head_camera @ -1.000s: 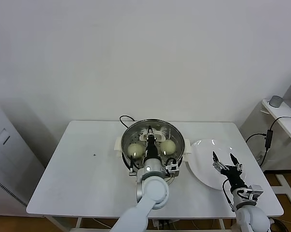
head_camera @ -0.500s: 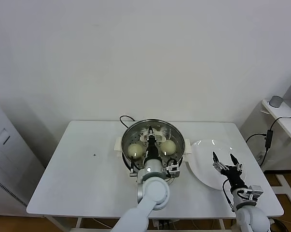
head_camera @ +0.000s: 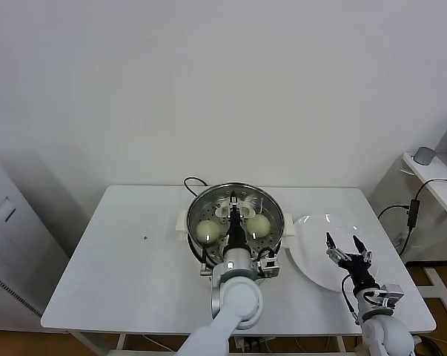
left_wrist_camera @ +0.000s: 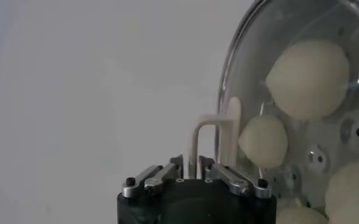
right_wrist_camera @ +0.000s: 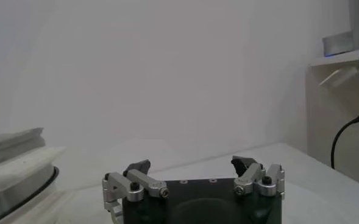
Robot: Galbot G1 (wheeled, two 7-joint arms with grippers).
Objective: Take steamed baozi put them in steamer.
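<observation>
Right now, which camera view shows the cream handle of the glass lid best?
The left wrist view shows the cream handle best: its loop stands just beyond the left gripper, beside the glass lid. In the head view the arm partly covers the handle. The right wrist view does not show it.

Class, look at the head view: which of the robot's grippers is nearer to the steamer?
Left. The left gripper reaches over the steamer, above the baozi inside it. The right gripper hovers off to the side, over the white plate, apart from the steamer.

Overhead head view, two close wrist views
</observation>
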